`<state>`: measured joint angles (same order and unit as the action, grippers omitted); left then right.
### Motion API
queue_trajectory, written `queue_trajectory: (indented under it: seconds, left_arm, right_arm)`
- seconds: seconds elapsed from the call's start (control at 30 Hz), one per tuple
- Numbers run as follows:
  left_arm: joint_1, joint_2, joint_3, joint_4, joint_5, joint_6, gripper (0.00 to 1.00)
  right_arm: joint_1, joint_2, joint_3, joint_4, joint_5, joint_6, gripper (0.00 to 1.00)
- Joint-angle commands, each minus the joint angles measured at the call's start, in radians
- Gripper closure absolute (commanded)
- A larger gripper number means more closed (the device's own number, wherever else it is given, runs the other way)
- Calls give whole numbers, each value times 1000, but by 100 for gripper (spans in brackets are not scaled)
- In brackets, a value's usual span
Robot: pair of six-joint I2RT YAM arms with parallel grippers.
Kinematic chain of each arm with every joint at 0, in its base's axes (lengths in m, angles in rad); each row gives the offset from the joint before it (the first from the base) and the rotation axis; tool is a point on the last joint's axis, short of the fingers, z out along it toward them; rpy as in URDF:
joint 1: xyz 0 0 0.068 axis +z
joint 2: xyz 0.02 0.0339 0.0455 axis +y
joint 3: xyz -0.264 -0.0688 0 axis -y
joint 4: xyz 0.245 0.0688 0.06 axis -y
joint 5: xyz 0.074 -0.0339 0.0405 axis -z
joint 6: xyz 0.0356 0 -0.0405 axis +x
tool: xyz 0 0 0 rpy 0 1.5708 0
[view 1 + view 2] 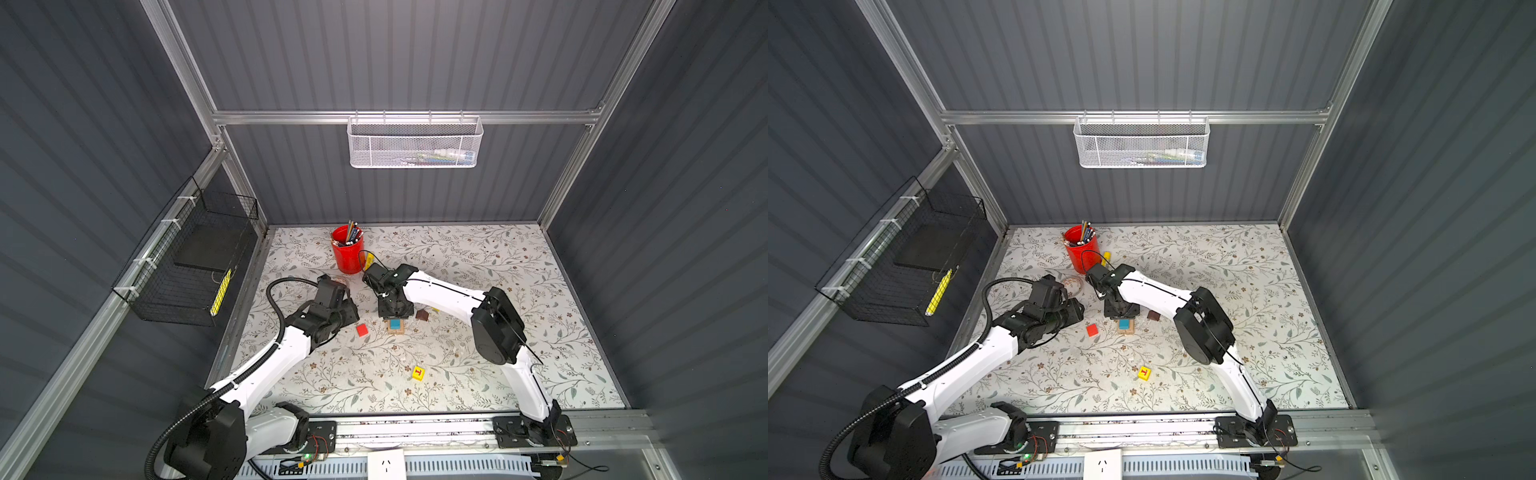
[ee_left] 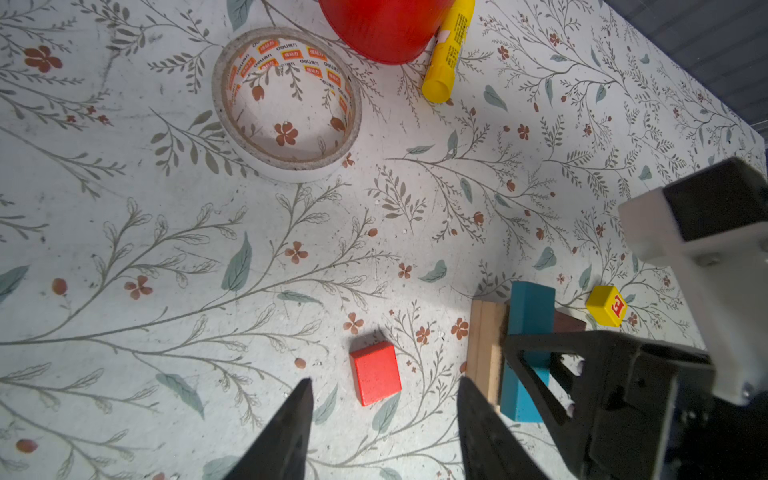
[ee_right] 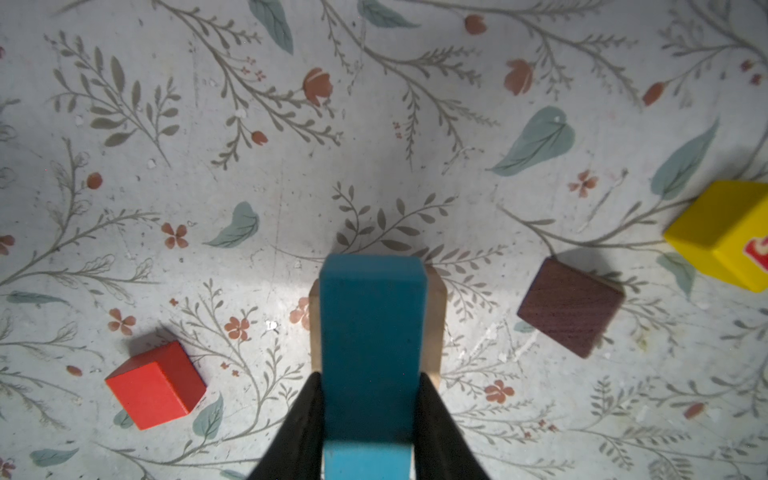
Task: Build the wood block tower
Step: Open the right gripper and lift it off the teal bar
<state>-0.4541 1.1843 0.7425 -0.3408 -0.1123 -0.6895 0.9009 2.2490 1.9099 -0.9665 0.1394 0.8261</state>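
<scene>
Right gripper (image 3: 369, 377) is clamped on blue block (image 3: 372, 316), one finger on each long side. Blue block lies lengthwise over tan blocks (image 2: 484, 340), mid-table; whether it rests fully on them, cannot tell. Left gripper (image 2: 385, 380) has its jaws parted and holds nothing, tips near red cube (image 2: 375, 372). Red cube sits on table (image 1: 498, 257), just left of tan blocks in both top views. Roof piece (image 3: 569, 305) lies beside tan blocks on the other side, yellow cube (image 3: 723, 232) past it. Second yellow cube (image 1: 419, 372) is well apart, toward the front edge.

Blue oblong (image 1: 1124, 323) overlies tan block (image 1: 1129, 331) (red cube (image 1: 1092, 330) nearby).
</scene>
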Motion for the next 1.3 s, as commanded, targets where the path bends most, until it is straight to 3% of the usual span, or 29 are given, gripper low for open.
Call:
queue_trajectory:
  seconds: [0.0,0.9,1.27]
  left_arm:
    - [8,-3,0,-22,0,3,44]
    - [9,-19,3,-35,-6,5,44]
    - [8,-57,25,-83,3,19,44]
  right_arm:
    - [-2,15,-2,-20,14,-3,67]
    - [-5,-15,-13,-10,13,-4,56]
    - [-5,-226,-167,100,-2,-133,46]
